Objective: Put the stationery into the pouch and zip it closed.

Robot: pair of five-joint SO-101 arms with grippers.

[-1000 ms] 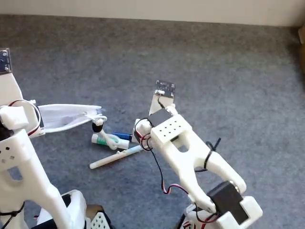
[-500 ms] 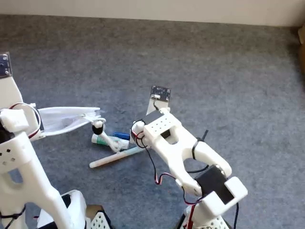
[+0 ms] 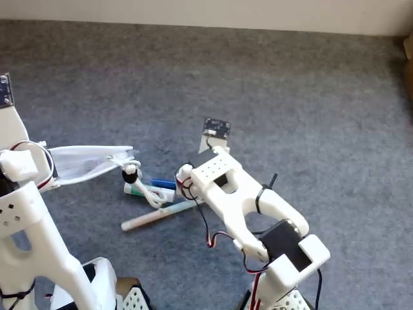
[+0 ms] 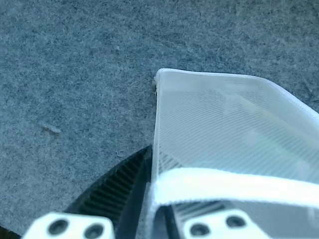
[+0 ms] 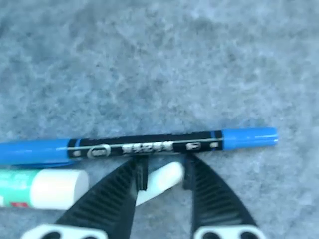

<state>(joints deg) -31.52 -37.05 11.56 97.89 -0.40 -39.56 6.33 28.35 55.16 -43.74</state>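
Stationery: three pieces counted, lying together on the table [image 3: 310, 97] toward its near left part.
- one blue marker [image 5: 149, 144]
- one white pen [image 3: 155, 215]
- one glue stick [image 5: 40, 188] with a green label

All three are outside the pouch. One pouch [image 3: 84, 161], white mesh, sits near the left edge of the table, with its far end toward the pile.

Left gripper [image 4: 152, 164]: pinching the pouch's edge band and holding it up off the table. I cannot tell from these views whether the mouth is unzipped.

Right gripper [image 5: 162, 167]: jaws spread, low over the pile. The end of the white pen lies between the tips, and the blue marker crosses just beyond them, touching or nearly so.

Step in hand, by my reading: the first pick, with nothing loaded yet and zipping far off. The task is barely begun.

Next move calls for settling on one piece. As the jaws stand, closing would likely take the pen's end and may nudge the marker. The grip then needs to be firm enough for a lift and carry to the pouch mouth.
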